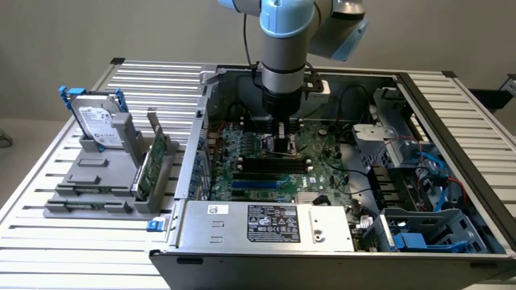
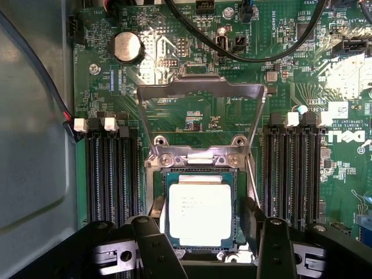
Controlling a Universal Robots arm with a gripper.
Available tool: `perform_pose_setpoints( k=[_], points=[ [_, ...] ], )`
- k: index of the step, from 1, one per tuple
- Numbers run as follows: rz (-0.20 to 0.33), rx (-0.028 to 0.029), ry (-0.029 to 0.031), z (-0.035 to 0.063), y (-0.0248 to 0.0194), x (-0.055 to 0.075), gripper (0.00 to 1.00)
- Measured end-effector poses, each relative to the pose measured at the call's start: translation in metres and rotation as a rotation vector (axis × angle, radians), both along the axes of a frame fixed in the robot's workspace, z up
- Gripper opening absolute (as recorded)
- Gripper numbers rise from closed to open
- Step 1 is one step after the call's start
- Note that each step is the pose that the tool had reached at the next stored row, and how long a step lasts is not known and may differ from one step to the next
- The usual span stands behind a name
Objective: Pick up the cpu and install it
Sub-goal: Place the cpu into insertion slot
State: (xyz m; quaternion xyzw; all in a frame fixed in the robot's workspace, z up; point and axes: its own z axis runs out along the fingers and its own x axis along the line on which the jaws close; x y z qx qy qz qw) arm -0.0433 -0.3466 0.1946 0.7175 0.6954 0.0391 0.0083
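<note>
Flanking the cpu (shown seated in its socket by the wrist view), the tool is seen released.

cpu in socket on motherboard, memory slots flanking — end effector directly above

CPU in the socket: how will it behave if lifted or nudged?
The cpu is a flat square with a metal top: likely stiff, light, not apt to roll. Its smooth top looks slippery. Ringed by the socket frame, it probably won't slide sideways.
</note>
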Motion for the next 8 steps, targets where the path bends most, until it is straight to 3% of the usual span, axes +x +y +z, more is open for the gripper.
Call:
perform_pose_setpoints(
  k=[8],
  points=[
    [-0.003,-0.0012,0.0000,0.0000,0.0015,0.0000,0.62]
  ],
)
